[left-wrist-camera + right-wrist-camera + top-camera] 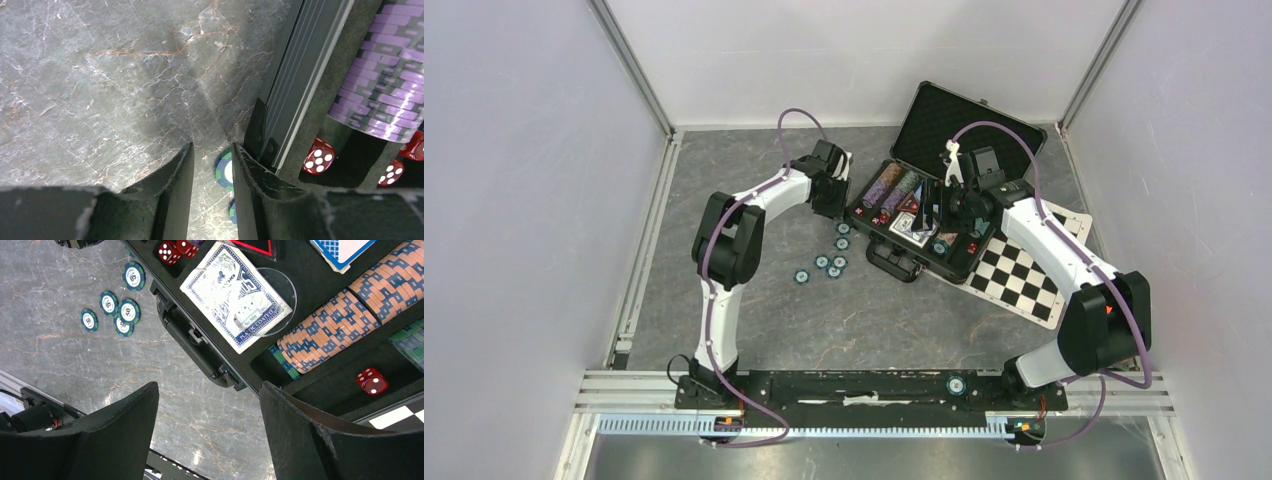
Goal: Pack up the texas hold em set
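Note:
The open black case [876,255] lies right of centre, its lid raised at the back. It holds purple chips [385,75], orange chips [345,315], a card deck [235,295] and red dice [318,156]. Several blue-green loose chips [834,262] lie on the table left of the case, also in the right wrist view [129,310]. My left gripper [831,197] hangs just outside the case's left wall [300,75], jaws narrowly open and empty [212,147], with one loose chip [224,169] below them. My right gripper [954,205] hovers over the case, wide open and empty [208,386].
A checkerboard mat [1019,275] lies under the case's right side. The case handle [195,347] sticks out toward the base rail. One chip [955,384] rests on the base rail between the arms. Aluminium frame rails line the table's left edge.

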`<state>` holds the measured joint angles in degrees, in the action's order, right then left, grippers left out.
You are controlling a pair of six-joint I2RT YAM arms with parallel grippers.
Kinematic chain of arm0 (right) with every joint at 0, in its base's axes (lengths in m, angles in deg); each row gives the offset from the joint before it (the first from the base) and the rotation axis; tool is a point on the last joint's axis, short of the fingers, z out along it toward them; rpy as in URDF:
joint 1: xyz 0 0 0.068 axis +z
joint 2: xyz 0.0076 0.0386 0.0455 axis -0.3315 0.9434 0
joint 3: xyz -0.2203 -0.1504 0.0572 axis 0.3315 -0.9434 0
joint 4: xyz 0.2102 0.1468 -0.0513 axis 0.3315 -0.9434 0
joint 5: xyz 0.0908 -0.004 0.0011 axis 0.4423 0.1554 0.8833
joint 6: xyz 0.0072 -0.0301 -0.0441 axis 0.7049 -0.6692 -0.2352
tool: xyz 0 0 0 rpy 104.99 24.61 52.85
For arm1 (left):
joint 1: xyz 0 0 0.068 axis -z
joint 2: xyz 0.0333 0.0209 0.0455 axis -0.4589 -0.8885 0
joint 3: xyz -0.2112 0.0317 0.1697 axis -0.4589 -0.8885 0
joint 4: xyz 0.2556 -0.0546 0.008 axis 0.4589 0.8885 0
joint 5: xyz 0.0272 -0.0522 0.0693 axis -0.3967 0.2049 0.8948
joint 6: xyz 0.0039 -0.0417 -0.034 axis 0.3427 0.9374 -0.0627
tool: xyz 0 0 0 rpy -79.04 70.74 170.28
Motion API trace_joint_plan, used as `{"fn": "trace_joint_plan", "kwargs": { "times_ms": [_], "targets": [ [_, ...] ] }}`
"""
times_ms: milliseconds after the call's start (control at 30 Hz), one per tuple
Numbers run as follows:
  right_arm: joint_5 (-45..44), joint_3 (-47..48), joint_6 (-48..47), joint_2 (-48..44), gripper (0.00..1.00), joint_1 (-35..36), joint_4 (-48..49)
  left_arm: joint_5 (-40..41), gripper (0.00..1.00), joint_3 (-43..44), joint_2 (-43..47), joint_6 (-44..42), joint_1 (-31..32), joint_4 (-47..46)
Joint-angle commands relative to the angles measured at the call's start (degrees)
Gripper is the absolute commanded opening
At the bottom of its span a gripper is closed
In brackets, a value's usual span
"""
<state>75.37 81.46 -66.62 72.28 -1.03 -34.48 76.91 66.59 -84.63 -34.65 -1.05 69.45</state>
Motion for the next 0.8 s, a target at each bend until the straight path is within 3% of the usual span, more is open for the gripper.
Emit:
{"fn": "trace_joint_plan", "kwargs": {
  "times_ms": [0,233,367,567,767],
  "targets": [
    [0.46,0.25,0.11,-1.73,0.79,-0.09,0.75,-1.89,0.4,-2.12,2.11,-2.82,1.23,1.25],
    [0.69,-0.28,-0.01,-1.59,0.79,-0.09,1.27,-4.03,0.4,-1.33,0.63,-2.87,2.87,0.7],
    [0.42,-0.45,0.06,-1.86,0.79,-0.05,1.27,5.57,0.4,-1.2,0.53,-6.86,6.34,6.36],
    [0.2,-0.69,0.5,-1.97,0.79,-0.07,1.49,12.55,0.4,-13.43,7.4,-8.5,8.83,6.42],
    [1.19,-1.78,1.4,-1.76,0.79,-0.05,2.83,13.89,0.4,-21.54,13.13,-6.59,8.82,7.85]
  ]
}}
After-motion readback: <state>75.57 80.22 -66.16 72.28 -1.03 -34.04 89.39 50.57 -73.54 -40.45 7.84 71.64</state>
